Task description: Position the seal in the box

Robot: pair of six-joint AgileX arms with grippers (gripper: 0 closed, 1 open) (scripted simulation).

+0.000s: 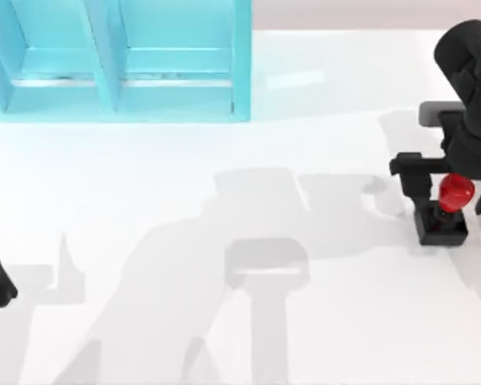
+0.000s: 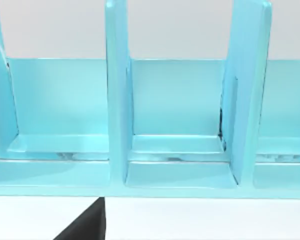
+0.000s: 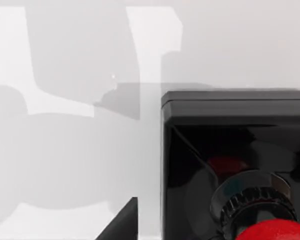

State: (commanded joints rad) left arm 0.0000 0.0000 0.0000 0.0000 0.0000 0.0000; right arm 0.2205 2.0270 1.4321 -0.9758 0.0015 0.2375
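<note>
Box [image 1: 120,80] cut off at top edge, right gripper [image 1: 447,172] jaws obscured

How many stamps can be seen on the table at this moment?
1. The stamp stands near the right edge of the table, directly beneath the right gripper. More could be hidden inside the blue box.

White table [image 1: 224,337], plain surface, arm shadows across the middle. Light-blue box [image 1: 116,60] with upright dividers sits at the far-left edge, open compartments facing the table centre. Seal [image 1: 445,212] stands upright on its black square base at the right side, red knob on top, well apart from the box.
</note>
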